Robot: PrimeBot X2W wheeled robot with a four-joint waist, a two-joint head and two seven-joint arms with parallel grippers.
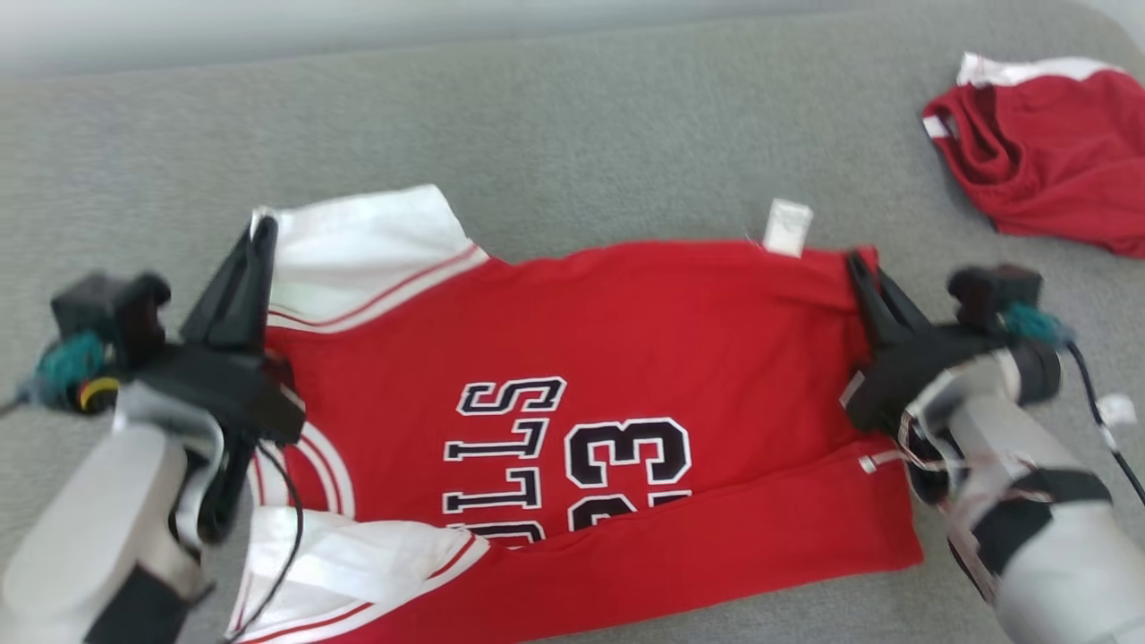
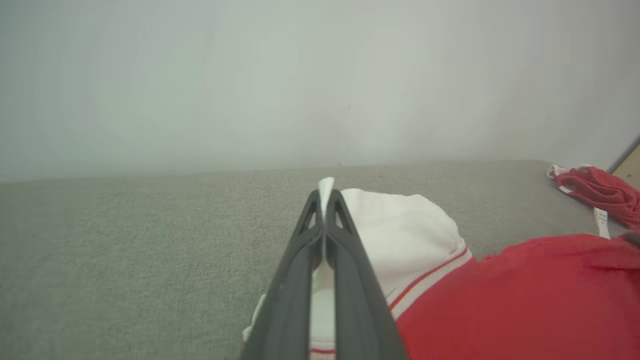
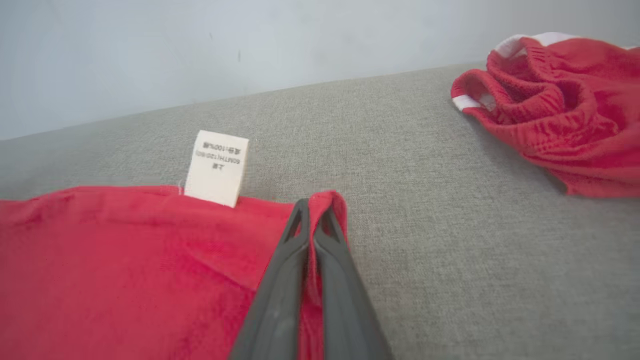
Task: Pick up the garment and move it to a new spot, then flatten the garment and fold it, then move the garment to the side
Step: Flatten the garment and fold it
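Clenched on the garment at both far corners: left jaws on the white sleeve, right jaws on the red hem corner. Spread flat on the grey surface, long axis left to right between the jaws, free near edge toward the robot.

The garment before me is red, white-sleeved, lettered black with white edging; table grey; red bundle at two o'clock.
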